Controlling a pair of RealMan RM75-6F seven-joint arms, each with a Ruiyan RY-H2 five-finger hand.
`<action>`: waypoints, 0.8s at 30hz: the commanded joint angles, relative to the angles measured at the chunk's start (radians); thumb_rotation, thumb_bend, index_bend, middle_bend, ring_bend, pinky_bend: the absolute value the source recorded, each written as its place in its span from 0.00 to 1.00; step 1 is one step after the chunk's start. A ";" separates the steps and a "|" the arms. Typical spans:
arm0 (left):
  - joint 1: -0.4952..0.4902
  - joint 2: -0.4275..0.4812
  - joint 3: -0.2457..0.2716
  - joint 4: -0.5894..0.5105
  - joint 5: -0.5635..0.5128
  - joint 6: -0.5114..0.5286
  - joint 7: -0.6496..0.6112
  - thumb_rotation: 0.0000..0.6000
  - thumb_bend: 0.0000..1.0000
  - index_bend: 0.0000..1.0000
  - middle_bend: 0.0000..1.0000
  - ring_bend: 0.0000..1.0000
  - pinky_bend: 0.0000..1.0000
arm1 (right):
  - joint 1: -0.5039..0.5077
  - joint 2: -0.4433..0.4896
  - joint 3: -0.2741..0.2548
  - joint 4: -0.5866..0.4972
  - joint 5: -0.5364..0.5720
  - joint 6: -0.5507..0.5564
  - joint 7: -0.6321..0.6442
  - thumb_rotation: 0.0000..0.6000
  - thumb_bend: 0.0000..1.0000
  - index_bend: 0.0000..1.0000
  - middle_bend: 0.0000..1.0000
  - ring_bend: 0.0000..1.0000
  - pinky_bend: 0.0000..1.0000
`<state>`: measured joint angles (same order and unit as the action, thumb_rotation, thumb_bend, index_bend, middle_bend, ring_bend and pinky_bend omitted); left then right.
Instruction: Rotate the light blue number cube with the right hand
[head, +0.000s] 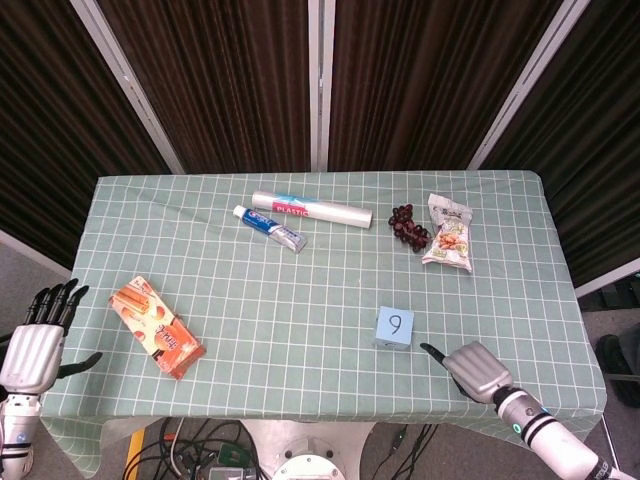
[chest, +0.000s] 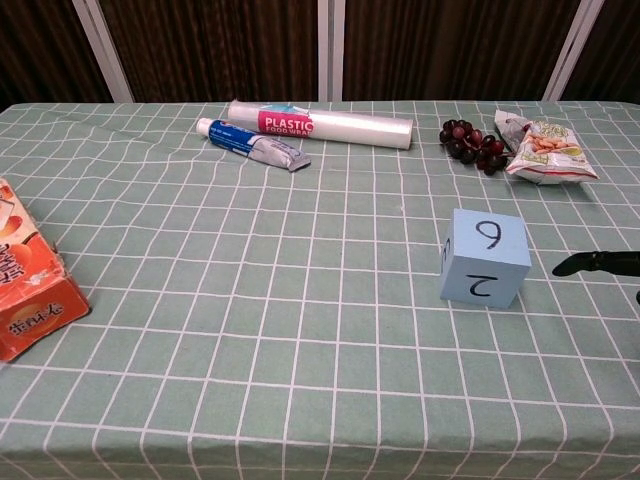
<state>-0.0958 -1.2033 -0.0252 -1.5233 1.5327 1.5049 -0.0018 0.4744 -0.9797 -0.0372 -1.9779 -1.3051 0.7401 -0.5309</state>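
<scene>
— Near the table's front edge, what shows?
— On the right, the right hand (head: 476, 367) hovers over the cloth holding nothing, one finger (chest: 590, 263) stretched toward the light blue number cube (head: 394, 327), not touching. Off the left edge, the left hand (head: 35, 340) is spread, empty.
— And the cube?
— Right of center, 9 up, 2 facing near.
— Beyond?
— Orange snack box (head: 156, 326) left; toothpaste (head: 270, 227), plastic wrap roll (head: 311, 209), grapes (head: 408, 226), snack bag (head: 448, 231) far.

Desk (head: 250, 290) under green checked cloth, wrap roll (head: 311, 209) and toothpaste (head: 270, 228) at the back, grapes (head: 408, 226) touching snack bag (head: 449, 232) back right, orange box (head: 156, 326) front left, blue cube (head: 394, 327) front right, 9 on top
</scene>
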 joint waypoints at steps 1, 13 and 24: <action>0.002 0.000 0.000 0.005 -0.001 0.002 -0.005 1.00 0.00 0.07 0.00 0.00 0.00 | 0.035 -0.019 0.001 -0.015 0.054 -0.015 -0.049 1.00 1.00 0.00 0.93 0.82 0.72; 0.006 -0.002 -0.002 0.018 -0.002 0.006 -0.021 1.00 0.00 0.07 0.00 0.00 0.00 | 0.136 -0.069 -0.011 -0.055 0.160 -0.028 -0.132 1.00 1.00 0.00 0.93 0.82 0.72; 0.013 0.004 -0.003 0.024 -0.008 0.011 -0.030 1.00 0.00 0.07 0.00 0.00 0.00 | 0.282 -0.152 0.003 -0.049 0.311 -0.036 -0.220 1.00 1.00 0.00 0.93 0.82 0.72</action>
<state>-0.0830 -1.1998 -0.0278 -1.4997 1.5248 1.5156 -0.0316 0.7343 -1.1151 -0.0370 -2.0276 -1.0183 0.7030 -0.7317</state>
